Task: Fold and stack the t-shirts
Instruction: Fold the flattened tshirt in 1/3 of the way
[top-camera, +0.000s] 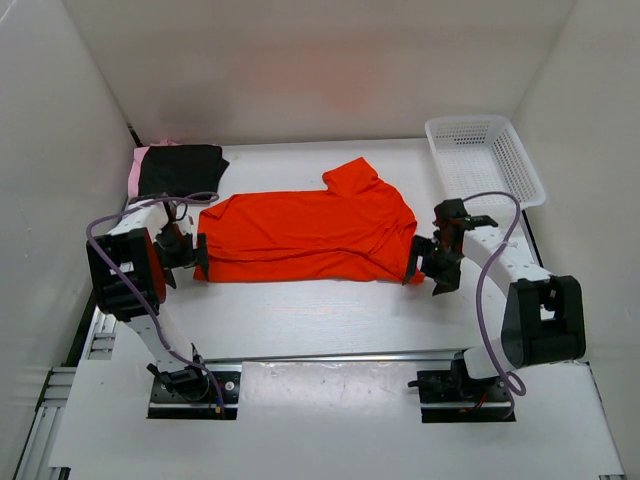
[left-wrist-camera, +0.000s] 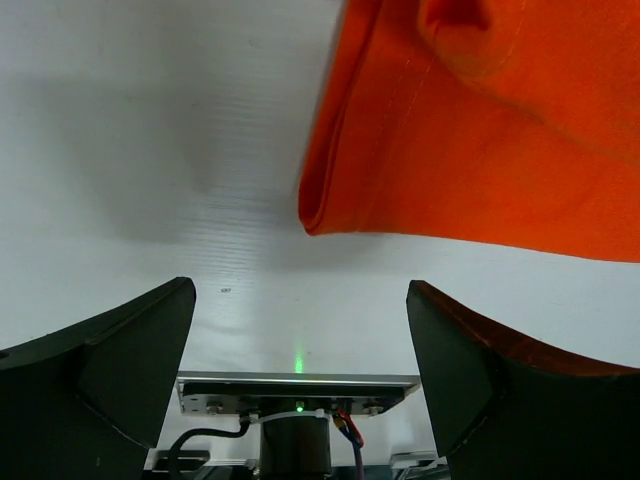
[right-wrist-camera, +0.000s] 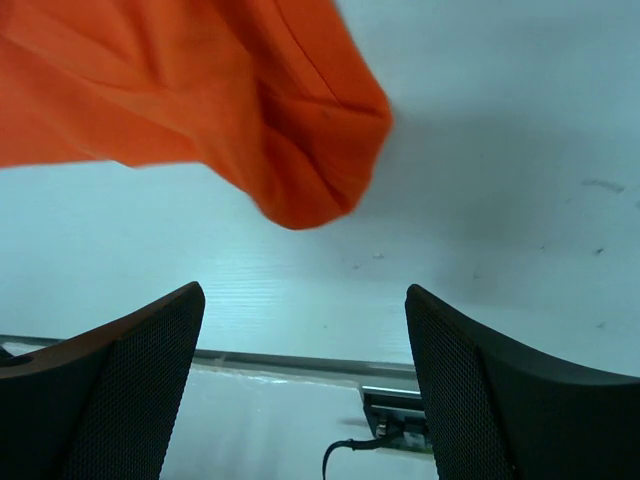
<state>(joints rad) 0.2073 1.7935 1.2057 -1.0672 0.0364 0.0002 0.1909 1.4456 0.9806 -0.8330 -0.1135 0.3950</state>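
White tabletop held the orange shirt, lying flat between both pincers. Both the left pincer and the right pincer stood wide open, holding nothing. The shirt looked soft, light and floppy, best pinched at its folded edge just ahead.

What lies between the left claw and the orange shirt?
Nothing but bare white table: the left wrist view shows the open left claw short of the orange shirt, not touching it.

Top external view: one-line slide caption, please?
Orange-red t-shirt lies spread between the open left fingers and right fingers; black t-shirt atop pink t-shirt far left, white basket far right.
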